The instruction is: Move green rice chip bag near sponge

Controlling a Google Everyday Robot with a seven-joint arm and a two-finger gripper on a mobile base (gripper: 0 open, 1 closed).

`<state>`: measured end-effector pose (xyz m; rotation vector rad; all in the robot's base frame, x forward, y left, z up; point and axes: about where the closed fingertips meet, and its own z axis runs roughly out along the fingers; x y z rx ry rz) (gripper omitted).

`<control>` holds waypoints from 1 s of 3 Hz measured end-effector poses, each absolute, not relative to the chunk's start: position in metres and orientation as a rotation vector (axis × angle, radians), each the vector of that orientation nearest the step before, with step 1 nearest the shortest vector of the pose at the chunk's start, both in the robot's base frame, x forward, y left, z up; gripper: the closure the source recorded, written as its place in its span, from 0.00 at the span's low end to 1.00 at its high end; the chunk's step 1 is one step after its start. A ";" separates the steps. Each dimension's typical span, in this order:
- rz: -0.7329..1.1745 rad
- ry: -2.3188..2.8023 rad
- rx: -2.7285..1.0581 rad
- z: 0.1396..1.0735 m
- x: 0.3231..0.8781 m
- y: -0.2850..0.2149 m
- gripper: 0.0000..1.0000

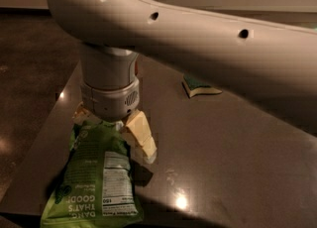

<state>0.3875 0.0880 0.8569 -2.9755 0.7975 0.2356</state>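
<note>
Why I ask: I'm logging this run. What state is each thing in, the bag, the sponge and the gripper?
green rice chip bag: lying flat on the table, label side up, not near the sponge.
sponge: lying flat, green side up, nothing touching it.
gripper: lowered onto the bag's top end.

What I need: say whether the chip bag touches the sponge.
Apart. Camera view shows bare table between the chip bag and sponge; the tool is over the bag's top.
</note>
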 end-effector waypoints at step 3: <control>0.282 0.832 -2.889 0.861 0.384 0.085 0.65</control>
